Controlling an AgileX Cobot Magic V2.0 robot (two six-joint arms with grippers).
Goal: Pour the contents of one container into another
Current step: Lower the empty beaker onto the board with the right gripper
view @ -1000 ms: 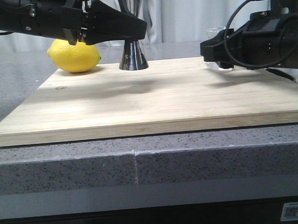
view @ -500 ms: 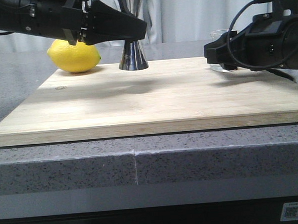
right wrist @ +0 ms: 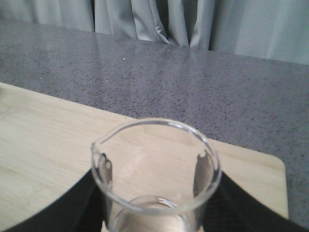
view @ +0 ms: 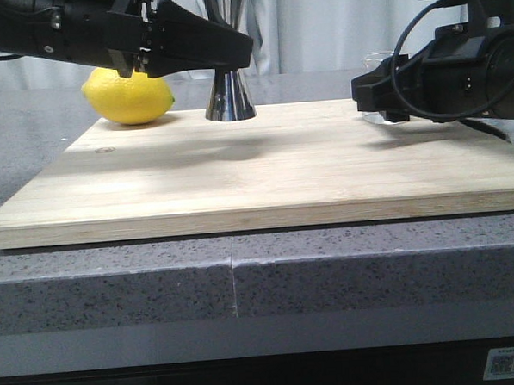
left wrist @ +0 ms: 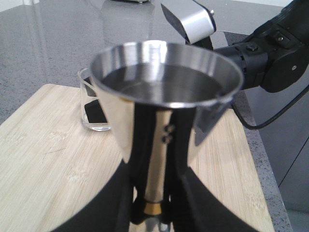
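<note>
Right end effector (view: 375, 100) is clamping the beaker (right wrist: 155, 169) near the board's (view: 265, 175) far right edge, left end effector (left wrist: 154, 193) gripping the jigger (left wrist: 164, 92) waist; a hasty tilt risks liquid missing the narrow cup.

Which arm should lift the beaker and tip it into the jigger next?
The right arm. Its gripper already has jaws on either side of the glass beaker, which stands upright at the board's right rear. The left gripper is occupied, clamping the jigger at its waist.

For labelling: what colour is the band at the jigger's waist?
Gold, on the steel jigger; clearest in the left wrist view.
</note>
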